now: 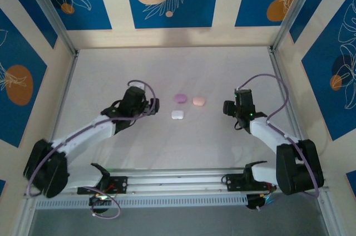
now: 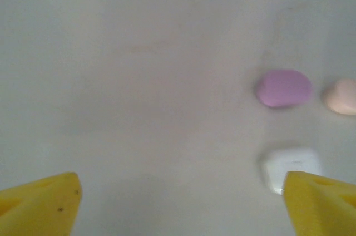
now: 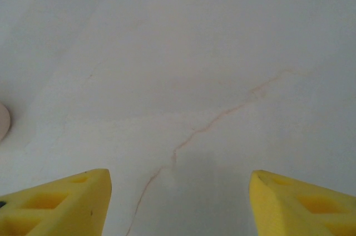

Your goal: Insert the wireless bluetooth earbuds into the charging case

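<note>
Two grippers, both spread wide, nothing held. Left gripper (image 2: 182, 188) hangs over bare table (image 1: 167, 152), left of the cases. Mid-table: purple case (image 1: 180, 98), peach case (image 1: 198, 101) just beside it on the right, white case (image 1: 177, 115) nearer the arms. All three look shut. Can't tell where the earbuds are. Right gripper (image 3: 179, 180) is over bare table, right of the peach case and apart from it.

Pale marbled table (image 1: 167, 69), blue leaf-patterned wall panels (image 1: 189, 2), aluminium frame posts (image 1: 50, 13)
</note>
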Robot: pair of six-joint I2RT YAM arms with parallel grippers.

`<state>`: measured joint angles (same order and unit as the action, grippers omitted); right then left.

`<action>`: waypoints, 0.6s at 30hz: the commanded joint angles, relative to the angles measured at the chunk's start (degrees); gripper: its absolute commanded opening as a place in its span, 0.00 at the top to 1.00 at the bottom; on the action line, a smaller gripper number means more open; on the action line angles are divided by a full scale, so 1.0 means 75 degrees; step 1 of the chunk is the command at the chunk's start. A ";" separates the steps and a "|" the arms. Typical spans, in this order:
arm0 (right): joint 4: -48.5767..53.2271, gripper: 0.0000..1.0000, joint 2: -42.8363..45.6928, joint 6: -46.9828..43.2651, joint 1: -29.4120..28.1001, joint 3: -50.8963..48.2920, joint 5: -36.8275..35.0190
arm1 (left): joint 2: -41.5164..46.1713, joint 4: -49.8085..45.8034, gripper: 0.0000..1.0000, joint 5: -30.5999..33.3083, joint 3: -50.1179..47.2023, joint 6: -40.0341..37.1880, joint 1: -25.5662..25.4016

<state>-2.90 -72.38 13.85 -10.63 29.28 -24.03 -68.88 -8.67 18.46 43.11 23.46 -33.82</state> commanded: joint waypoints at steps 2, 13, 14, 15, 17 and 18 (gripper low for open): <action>-0.3680 0.34 -0.0409 -0.1379 0.0005 -0.0647 0.0820 | 0.1089 0.1043 0.00 0.1940 -0.1296 -0.2042 0.0647; -0.7397 0.33 -0.2172 -0.1488 0.1184 -0.1367 0.2877 | 0.0934 0.6098 0.00 0.1259 -0.4106 -0.4082 0.2269; -0.6393 0.33 -0.1931 -0.1499 0.1213 -0.1011 0.2863 | 0.0600 0.6485 0.00 0.1223 -0.4100 -0.4139 0.2363; -0.5700 0.33 -0.1858 -0.1394 0.1289 -0.0775 0.2863 | 0.0400 0.6682 0.00 0.1156 -0.4061 -0.4175 0.2394; -0.5886 0.31 -0.1985 -0.1010 0.1394 -0.0766 0.2296 | -0.0048 0.7380 0.00 0.0566 -0.4059 -0.4101 0.2644; -0.5786 0.19 -0.1948 -0.1012 0.1386 -0.0757 0.2238 | -0.0271 0.7750 0.00 0.0368 -0.4060 -0.4019 0.2787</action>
<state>-46.02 -87.55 4.05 -0.73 21.76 -5.67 -68.31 35.27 26.09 12.58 -5.67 -15.16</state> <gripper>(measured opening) 0.720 0.999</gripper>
